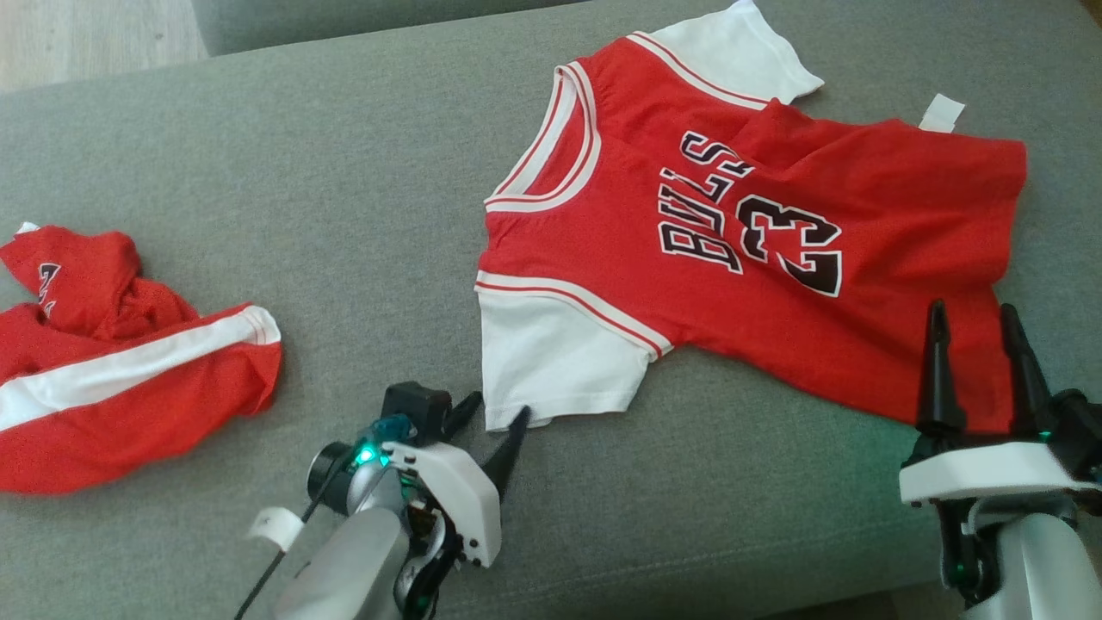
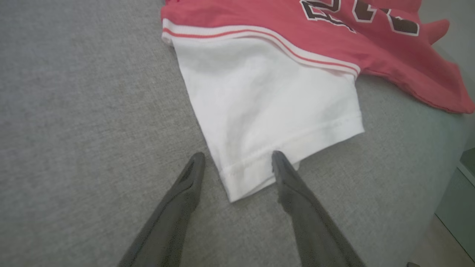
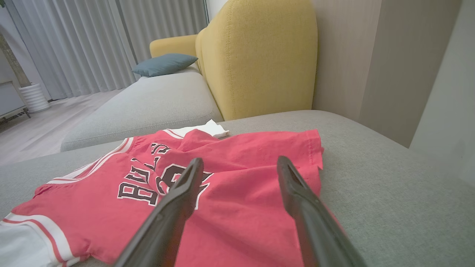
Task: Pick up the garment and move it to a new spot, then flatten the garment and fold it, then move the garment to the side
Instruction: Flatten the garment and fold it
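Note:
The garment [image 1: 740, 250] is a red jersey with white sleeves and dark lettering, spread on the grey cushion [image 1: 344, 172] with its far side creased over. My left gripper [image 1: 495, 413] stands open at the hem of the near white sleeve [image 2: 274, 107], whose corner lies between its tips [image 2: 237, 157]. My right gripper [image 1: 973, 319] is open too, its fingers over the jersey's bottom hem. In the right wrist view the red cloth [image 3: 237, 178] lies under its spread fingers [image 3: 239, 163].
A second red garment with a white stripe [image 1: 120, 370] lies crumpled at the left of the cushion. Behind are a yellow chair back [image 3: 259, 55], a grey seat with a blue pillow [image 3: 163, 63], curtains and a wood floor. The cushion's edge drops off at lower right [image 2: 445, 178].

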{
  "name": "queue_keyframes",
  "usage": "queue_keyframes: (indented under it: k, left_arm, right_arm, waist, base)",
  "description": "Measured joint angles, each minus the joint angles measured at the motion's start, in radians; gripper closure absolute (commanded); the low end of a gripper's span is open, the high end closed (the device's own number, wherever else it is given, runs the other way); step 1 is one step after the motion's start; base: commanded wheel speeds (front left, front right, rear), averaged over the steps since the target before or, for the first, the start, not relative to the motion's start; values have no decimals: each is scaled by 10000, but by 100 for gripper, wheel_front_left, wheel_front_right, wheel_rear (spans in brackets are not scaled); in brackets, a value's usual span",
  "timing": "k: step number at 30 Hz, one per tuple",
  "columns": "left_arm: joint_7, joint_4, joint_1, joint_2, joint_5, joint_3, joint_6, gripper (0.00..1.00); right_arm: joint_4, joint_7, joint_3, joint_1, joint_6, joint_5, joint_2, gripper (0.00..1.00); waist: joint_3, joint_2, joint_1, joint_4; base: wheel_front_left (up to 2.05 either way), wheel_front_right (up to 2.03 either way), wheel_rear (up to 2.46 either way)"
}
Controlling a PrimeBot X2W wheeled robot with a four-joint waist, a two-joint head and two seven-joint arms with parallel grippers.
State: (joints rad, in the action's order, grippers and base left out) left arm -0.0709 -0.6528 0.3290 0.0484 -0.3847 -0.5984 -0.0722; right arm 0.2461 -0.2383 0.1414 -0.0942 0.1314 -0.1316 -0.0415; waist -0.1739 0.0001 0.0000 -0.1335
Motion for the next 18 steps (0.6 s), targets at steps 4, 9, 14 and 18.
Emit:
queue_keyframes:
  k: [4, 9, 14, 18]
  left_arm:
    - [-35, -148, 57, 6, -63, -59, -161, 100]
    - [-616, -127, 40, -4, -412, -12, -155, 100]
    - [-1440, 230, 53, -8, -523, 441, 251, 100]
    - [-1697, 665, 47, 29, -593, 886, 416, 100]
  right_arm:
    - [42, -2, 98, -8, 0, 13, 0, 0]
    - [182, -4, 322, -10, 0, 104, 0, 0]
    - [343, 0, 596, -6, 0, 171, 0, 0]
    - [529, 105, 715, 41, 0, 136, 2, 0]
  waist:
    - [12, 0, 0, 18]
    - [43, 0, 0, 79]
    - [89, 0, 0, 160]
    - [136, 0, 0, 180]
  base:
    - [0, 0, 0]
    - [0, 0, 0]
    - [0, 0, 0]
    - [0, 0, 0]
